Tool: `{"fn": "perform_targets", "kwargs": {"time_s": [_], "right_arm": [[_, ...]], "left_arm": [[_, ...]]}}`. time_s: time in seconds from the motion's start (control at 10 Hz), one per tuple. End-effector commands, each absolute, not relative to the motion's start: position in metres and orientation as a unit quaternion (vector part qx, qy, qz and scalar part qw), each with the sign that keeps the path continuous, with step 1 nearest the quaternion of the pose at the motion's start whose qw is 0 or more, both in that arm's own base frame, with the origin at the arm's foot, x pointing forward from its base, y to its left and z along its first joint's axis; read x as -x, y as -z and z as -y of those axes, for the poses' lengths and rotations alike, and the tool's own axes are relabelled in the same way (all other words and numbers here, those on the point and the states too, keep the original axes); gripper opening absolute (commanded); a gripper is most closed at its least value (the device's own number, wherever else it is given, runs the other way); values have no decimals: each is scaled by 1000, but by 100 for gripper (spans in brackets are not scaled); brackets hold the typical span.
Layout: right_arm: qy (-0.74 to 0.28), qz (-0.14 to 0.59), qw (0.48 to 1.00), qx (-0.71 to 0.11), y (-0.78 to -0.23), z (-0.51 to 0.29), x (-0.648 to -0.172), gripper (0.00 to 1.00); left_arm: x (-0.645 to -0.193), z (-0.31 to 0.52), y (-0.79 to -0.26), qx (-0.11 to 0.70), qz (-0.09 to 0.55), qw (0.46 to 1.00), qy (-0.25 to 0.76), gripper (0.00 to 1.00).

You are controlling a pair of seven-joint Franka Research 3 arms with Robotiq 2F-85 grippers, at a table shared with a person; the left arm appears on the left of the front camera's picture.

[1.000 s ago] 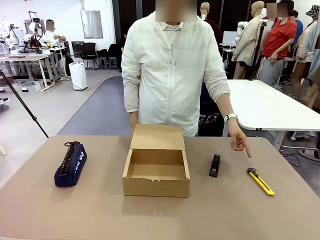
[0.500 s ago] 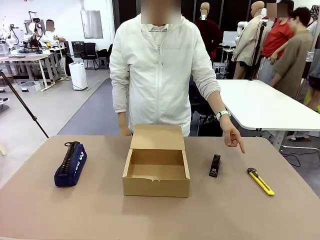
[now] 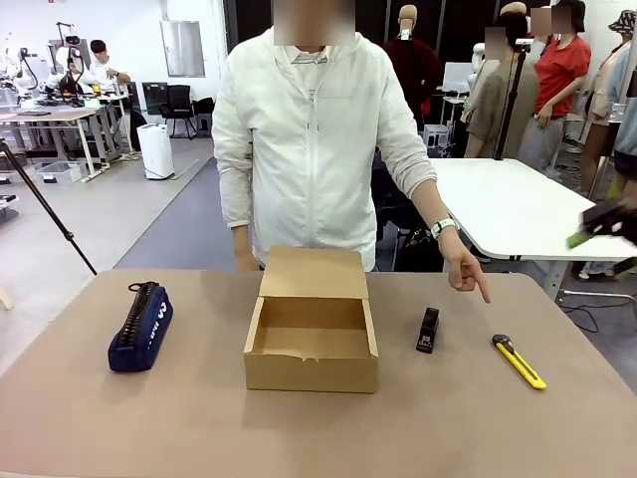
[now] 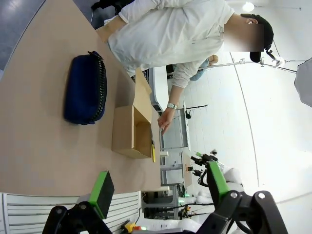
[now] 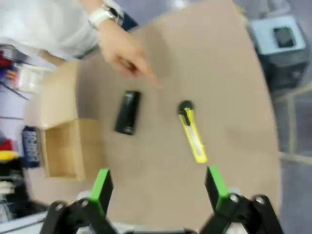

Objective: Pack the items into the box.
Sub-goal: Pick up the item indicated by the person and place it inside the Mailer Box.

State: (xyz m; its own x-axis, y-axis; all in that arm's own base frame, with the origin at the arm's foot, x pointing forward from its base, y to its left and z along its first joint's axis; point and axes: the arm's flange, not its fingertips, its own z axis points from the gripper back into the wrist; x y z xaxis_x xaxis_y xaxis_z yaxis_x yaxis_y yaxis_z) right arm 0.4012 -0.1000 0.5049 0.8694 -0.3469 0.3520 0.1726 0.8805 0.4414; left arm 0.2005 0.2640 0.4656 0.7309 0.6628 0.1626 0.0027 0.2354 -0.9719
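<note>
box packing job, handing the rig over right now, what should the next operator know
Left gripper: open, holding nothing, well back from the things.
Right gripper: open, holding nothing, raised off to the right of the stapler and yellow knife.
The pouch lies on the table left of the box; the stapler lies right of it. The person's hand points down near the stapler.
Done: box lid open, inside empty.
Left: pouch and stapler both go in.

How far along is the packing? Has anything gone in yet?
Done: the box stands open but empty. In hand: nothing; the left gripper and right gripper are open, while the person's hand points beside the stapler. Left: pouch and stapler both lie on the table.
</note>
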Motion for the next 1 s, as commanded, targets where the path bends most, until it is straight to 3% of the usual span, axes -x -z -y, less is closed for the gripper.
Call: {"fn": "perform_targets", "kwargs": {"time_s": [0.0,0.1,0.2,0.3,0.5,0.6,0.9], "right_arm": [[68,152,984,-61,-473,93,-424,100],[45,178,983,-26,-457,75,-431,100],[39,232,970,-58,-460,65,-426,100],[67,168,980,-78,-458,76,-431,100],[38,182,981,-54,-449,66,-436,100],[61,177,982,-2,-441,61,-446,100],[9,137,989,53,-390,35,-509,100]], "left_arm": [[-199,-265,-467,582,298,724,-220,100],[-199,-265,-467,582,298,724,-220,100],[-199,-265,-467,582,298,724,-220,100],[-199,-265,-467,582,298,724,-220,100],[-199,-265,-467,582,298,724,-220,100],[-199,-265,-467,582,298,724,-220,100],[-199,-265,-467,582,298,724,-220,100]]}}
